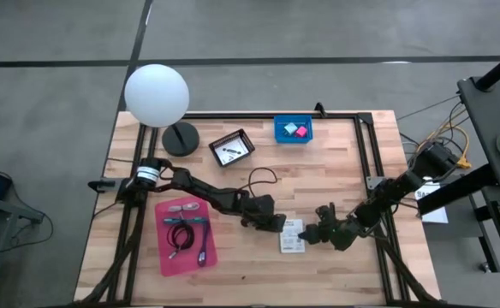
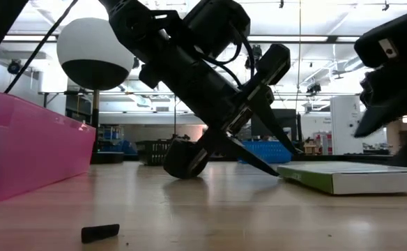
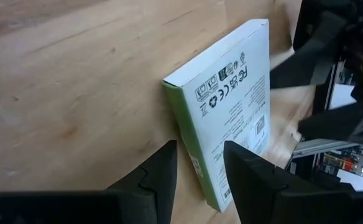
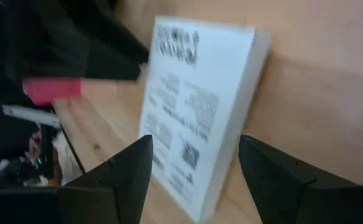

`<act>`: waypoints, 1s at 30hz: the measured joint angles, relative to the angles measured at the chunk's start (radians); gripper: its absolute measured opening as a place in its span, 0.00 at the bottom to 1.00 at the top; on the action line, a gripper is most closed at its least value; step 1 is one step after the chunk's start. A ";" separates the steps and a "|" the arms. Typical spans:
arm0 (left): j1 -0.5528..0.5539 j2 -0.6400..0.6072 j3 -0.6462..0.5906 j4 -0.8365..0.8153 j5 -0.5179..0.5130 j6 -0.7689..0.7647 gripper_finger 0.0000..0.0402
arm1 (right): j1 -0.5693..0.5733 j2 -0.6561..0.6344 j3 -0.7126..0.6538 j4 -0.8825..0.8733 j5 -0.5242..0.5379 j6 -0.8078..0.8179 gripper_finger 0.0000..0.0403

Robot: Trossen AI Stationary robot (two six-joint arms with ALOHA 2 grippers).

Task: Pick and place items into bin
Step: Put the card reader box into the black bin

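Jaws part-open and empty, left gripper (image 1: 277,224) and right gripper (image 1: 317,233) flank the flat white box (image 1: 292,236) at lower centre.

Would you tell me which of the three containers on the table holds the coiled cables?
The large pink bin near the left arm's base holds them; the black tray and blue bin sit at the far edge.

Print on the white box (image 4: 194,118) is blurred in the right wrist view.
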State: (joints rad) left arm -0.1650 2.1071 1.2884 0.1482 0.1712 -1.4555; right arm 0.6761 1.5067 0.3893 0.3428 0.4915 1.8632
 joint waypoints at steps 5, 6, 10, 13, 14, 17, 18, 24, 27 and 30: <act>-0.001 0.000 -0.001 0.001 -0.017 -0.005 0.29 | 0.007 0.000 0.000 0.002 -0.075 -0.008 0.56; -0.001 0.000 -0.001 0.001 -0.017 -0.005 0.29 | 0.007 0.000 0.000 0.006 -0.078 -0.008 0.56; -0.004 0.000 -0.001 0.001 -0.021 -0.005 0.29 | -0.001 0.017 0.000 0.040 -0.077 -0.010 0.56; -0.007 0.012 0.003 0.004 -0.023 -0.005 0.29 | -0.018 0.048 0.000 0.100 -0.084 -0.036 0.56; -0.010 0.013 0.005 0.003 -0.021 -0.005 0.29 | -0.025 0.059 -0.001 0.128 -0.086 -0.042 0.56; -0.013 0.013 0.007 -0.001 -0.022 -0.003 0.29 | -0.050 0.091 0.001 0.215 -0.117 -0.072 0.56; -0.013 0.013 0.007 -0.001 -0.024 -0.003 0.29 | -0.055 0.098 0.001 0.233 -0.127 -0.083 0.56; -0.013 0.014 0.009 -0.002 -0.026 -0.003 0.29 | -0.093 0.153 -0.001 0.400 -0.176 -0.200 0.56; -0.013 0.015 0.008 -0.002 -0.027 -0.002 0.29 | -0.104 0.179 0.000 0.499 -0.192 -0.256 0.56; -0.013 0.015 0.008 -0.002 -0.027 -0.001 0.29 | -0.106 0.203 0.006 0.555 -0.184 -0.298 0.55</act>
State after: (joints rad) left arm -0.1784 2.1220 1.2968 0.1467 0.1440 -1.4564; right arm 0.5701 1.7097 0.3956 0.8979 0.3078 1.5649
